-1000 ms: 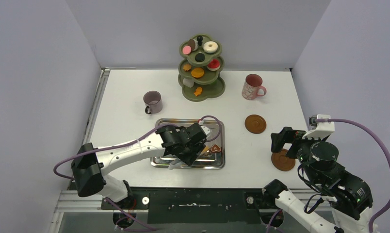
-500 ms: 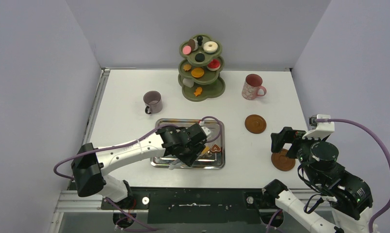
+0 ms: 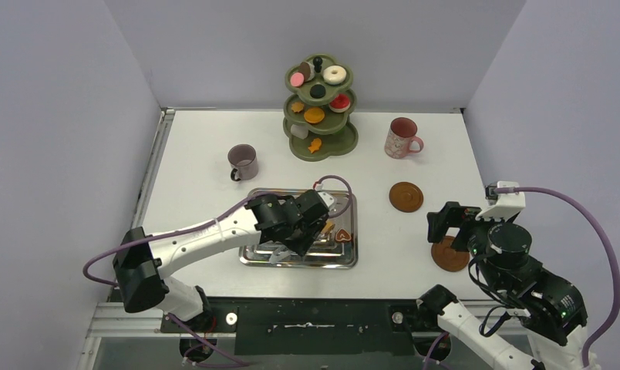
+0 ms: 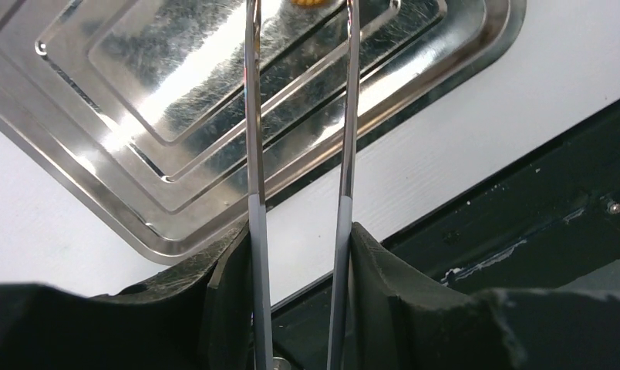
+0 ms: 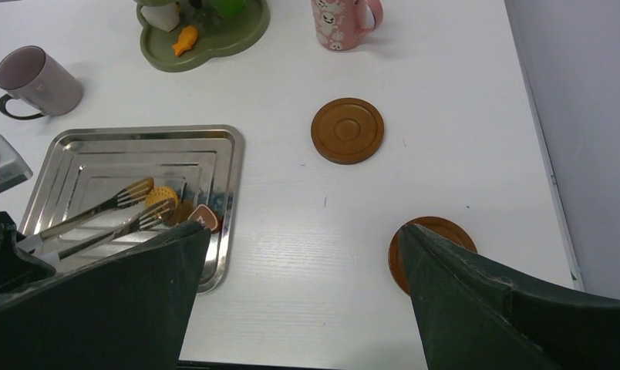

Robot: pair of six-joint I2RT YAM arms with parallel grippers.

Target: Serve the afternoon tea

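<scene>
My left gripper (image 3: 301, 229) (image 4: 299, 247) is shut on the handle end of the metal tongs (image 4: 249, 154) (image 5: 99, 220) over the steel tray (image 3: 299, 261). The tong tips reach a small yellow sweet (image 5: 162, 195) (image 3: 328, 227), one on each side. A brown sweet (image 5: 204, 218) lies beside it. My right gripper (image 5: 304, 231) (image 3: 446, 221) hangs open over bare table beside the near brown coaster (image 5: 434, 231) (image 3: 449, 255). A second coaster (image 3: 406, 196) lies farther back. The olive-green stand (image 3: 345, 146) holds several sweets. The mauve mug (image 3: 243, 161) and the pink mug (image 3: 402, 137) stand on the table.
Grey walls close in the table on the left, the back and the right. A dark rail (image 4: 523, 231) runs along the table's near edge, just in front of the tray. An orange fish-shaped sweet (image 5: 183, 41) lies on the stand's bottom tier.
The left gripper has squeezed the tongs a little narrower and shifted slightly back over the tray. The right arm has edged a little to the left.
</scene>
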